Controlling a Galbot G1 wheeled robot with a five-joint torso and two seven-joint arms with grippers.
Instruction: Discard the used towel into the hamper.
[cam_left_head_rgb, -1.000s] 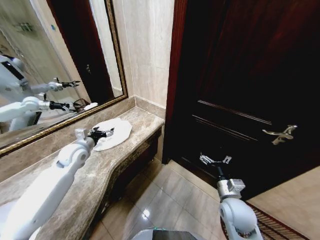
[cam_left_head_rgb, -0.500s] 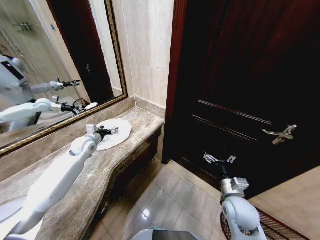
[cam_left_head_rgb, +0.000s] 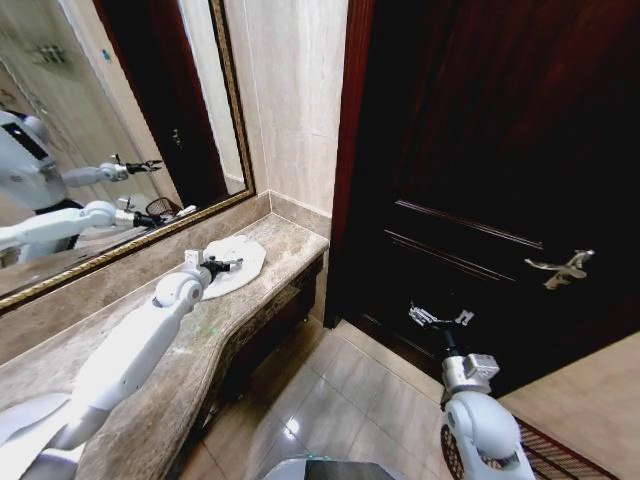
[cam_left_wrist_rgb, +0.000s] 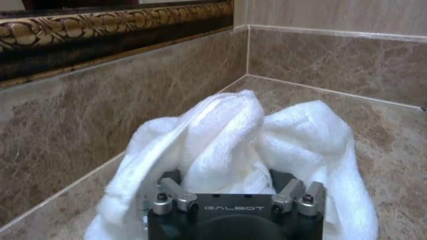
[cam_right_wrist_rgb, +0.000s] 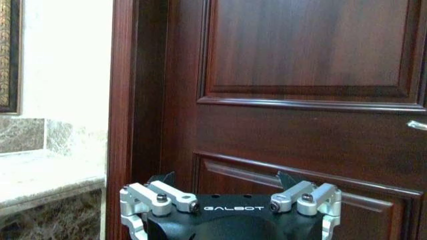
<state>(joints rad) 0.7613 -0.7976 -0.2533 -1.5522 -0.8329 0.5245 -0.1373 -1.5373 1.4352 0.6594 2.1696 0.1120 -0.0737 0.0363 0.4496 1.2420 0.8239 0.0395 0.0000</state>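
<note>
While pressed into the white towel (cam_left_wrist_rgb: 233, 135) bunched by the surface's (cam_left_head_rgb: 280, 250) far corner, left tool (cam_left_head_rgb: 222, 266) starting to close on towel; right tool (cam_left_head_rgb: 440, 318) spread apart beside door (cam_left_head_rgb: 490, 150).

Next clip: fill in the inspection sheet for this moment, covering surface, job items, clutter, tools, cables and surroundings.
Surface: brown marble counter below a gilt-framed mirror.
Job's things: white towel bunched on the counter near the corner; hamper seen in the mirror.
Clutter: nothing seen.
Tools: left tool at the towel, cloth bulging between its fingers; right tool open, low in front of the door.
Cables: nothing seen.
Surroundings: dark wooden door with metal lever handle, glossy tiled floor.
</note>
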